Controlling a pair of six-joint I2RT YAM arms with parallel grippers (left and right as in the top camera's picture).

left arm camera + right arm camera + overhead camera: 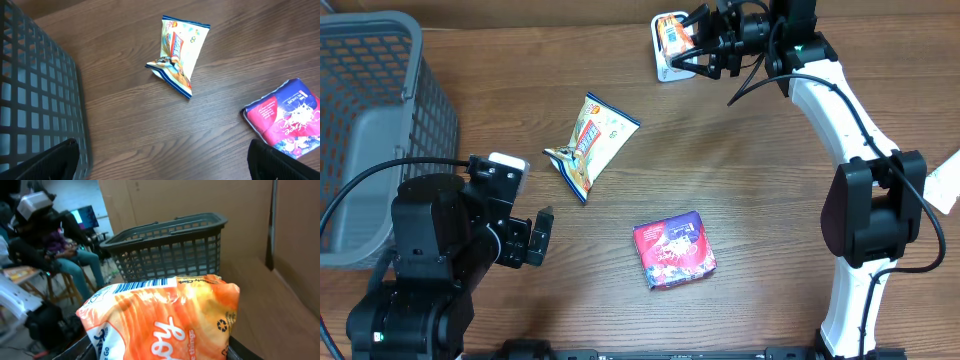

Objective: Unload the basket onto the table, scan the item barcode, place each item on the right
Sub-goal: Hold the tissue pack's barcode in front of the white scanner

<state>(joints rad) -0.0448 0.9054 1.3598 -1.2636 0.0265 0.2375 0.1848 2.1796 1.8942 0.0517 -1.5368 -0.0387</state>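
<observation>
Right gripper [692, 48] held orange packet [672, 33] at desk's [750, 200] far edge; left gripper [540, 238] sat toward near-left corner, jaws wide apart.

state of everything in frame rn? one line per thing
orange packet: gripped by the right gripper, barcode showing along its top edge.
right gripper: shut on the orange packet.
left gripper: open, empty.
yellow snack bag: lying on the table, one end crumpled.
red pouch: lying flat on the table.
basket: upright, nothing visible inside.

Top-down overhead, low close wrist views, basket [420, 110] in all
</observation>
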